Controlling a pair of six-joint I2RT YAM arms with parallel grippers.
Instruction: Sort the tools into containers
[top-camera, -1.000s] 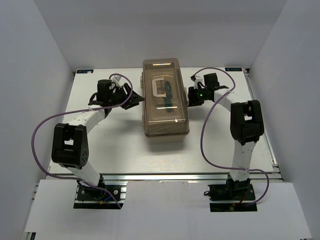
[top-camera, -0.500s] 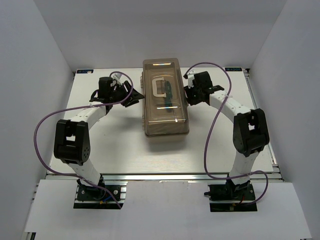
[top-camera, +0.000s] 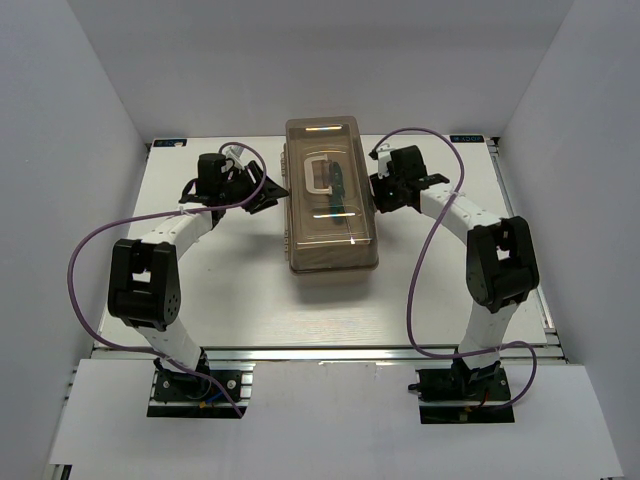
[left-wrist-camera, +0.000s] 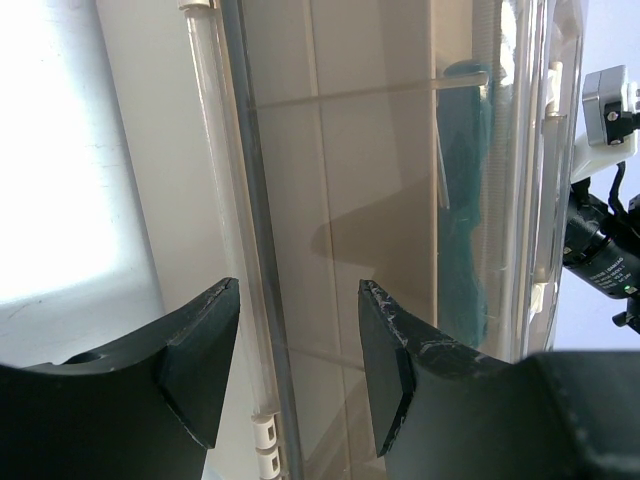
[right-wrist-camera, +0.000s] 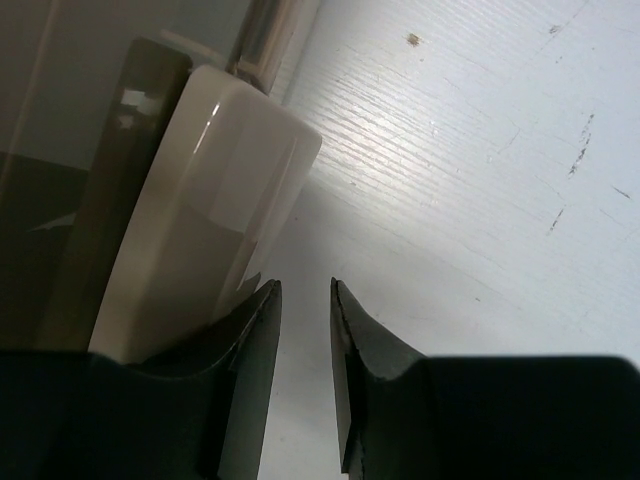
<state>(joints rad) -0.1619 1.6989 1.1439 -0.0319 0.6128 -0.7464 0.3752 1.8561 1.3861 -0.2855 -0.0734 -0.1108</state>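
Beside toolbox (top-camera: 330, 232), left pincer (left-wrist-camera: 295, 305) open at its rim, right pincer (right-wrist-camera: 305, 292) narrowly parted, empty, wrist views only

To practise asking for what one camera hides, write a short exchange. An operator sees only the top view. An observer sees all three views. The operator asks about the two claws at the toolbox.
Operator: Is the left claw open?
Observer: Yes. The left wrist view shows it open, with the long side edge of the toolbox in the gap between its fingers.
Operator: And the right claw?
Observer: The right wrist view shows a narrow gap with only bare table in it. A beige latch sits just beside the claw, outside the gap.
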